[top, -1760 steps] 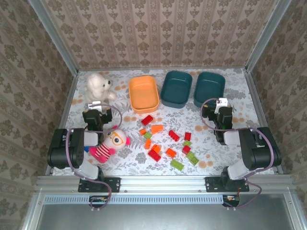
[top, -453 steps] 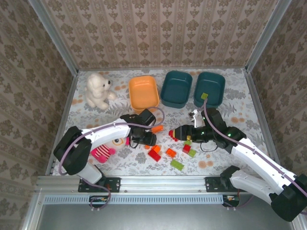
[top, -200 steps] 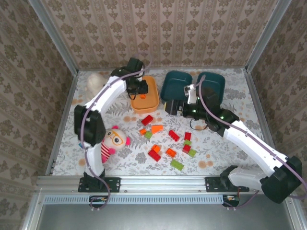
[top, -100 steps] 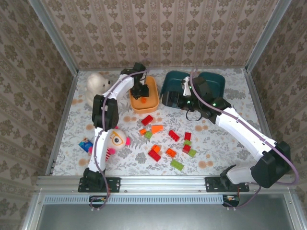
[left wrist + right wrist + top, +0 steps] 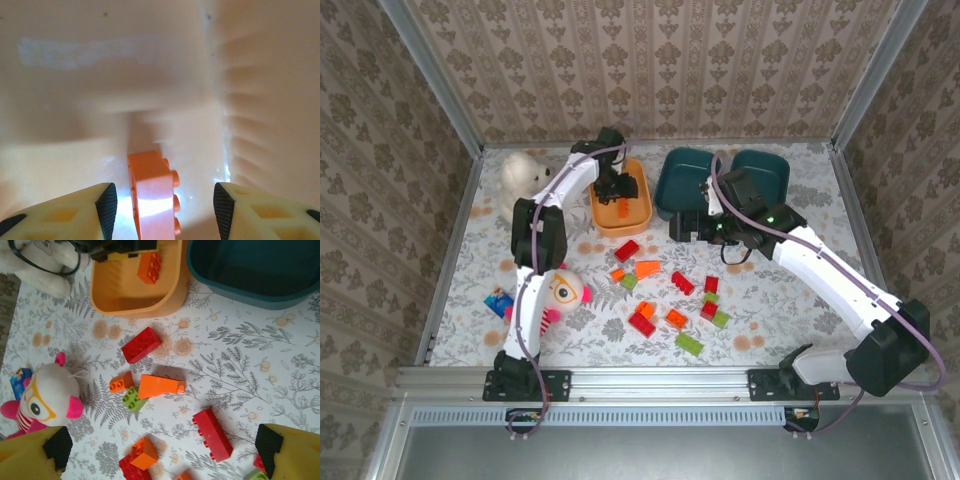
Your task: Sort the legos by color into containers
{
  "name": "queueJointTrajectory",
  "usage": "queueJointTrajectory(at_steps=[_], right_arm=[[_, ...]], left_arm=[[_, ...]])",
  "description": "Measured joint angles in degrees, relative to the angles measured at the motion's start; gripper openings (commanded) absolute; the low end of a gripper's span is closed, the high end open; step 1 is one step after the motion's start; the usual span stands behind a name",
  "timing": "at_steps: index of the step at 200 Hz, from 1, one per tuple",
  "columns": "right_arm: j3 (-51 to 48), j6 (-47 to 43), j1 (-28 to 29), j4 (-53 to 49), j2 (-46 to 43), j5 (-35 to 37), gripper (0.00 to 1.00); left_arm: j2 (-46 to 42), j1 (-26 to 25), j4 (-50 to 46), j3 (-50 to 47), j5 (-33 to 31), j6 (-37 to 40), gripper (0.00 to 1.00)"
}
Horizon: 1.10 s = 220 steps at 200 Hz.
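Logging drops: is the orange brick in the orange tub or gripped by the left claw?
In the tub, ungripped: the brick sits between the left claw's spread fingers, gaps on both sides.

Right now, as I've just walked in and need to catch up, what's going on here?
Legos are being sorted by color. The left gripper is inside the orange tub, jaws open either side of an orange brick resting on its floor. The right gripper hovers open and empty over the red, orange and green ones not yet sorted on the table.
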Motion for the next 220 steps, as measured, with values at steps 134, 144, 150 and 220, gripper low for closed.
queueJointTrajectory(at_steps=[134, 144, 150, 220], right_arm=[[1.81, -13.49, 6.91, -13.64, 12.13, 4.26, 0.72], [1.79, -12.81, 7.06, -14.56, 13.40, 6.14, 0.72], [1.73, -11.96, 6.88, -14.97, 13.97, 7.17, 0.72], [-5.51, 3.54, -2.86, -13.31, 15.30, 5.97, 0.73]], left_arm=[[-65.55, -10.25, 27.91, -65.33, 0.85, -13.46, 0.76], [-68.00, -12.00, 28.06, -69.44, 0.59, -14.75, 0.76], [-69.48, -13.03, 28.06, -71.58, 0.28, -15.67, 0.76], [-75.43, -18.91, 29.38, -76.15, -3.65, -18.93, 0.76]])
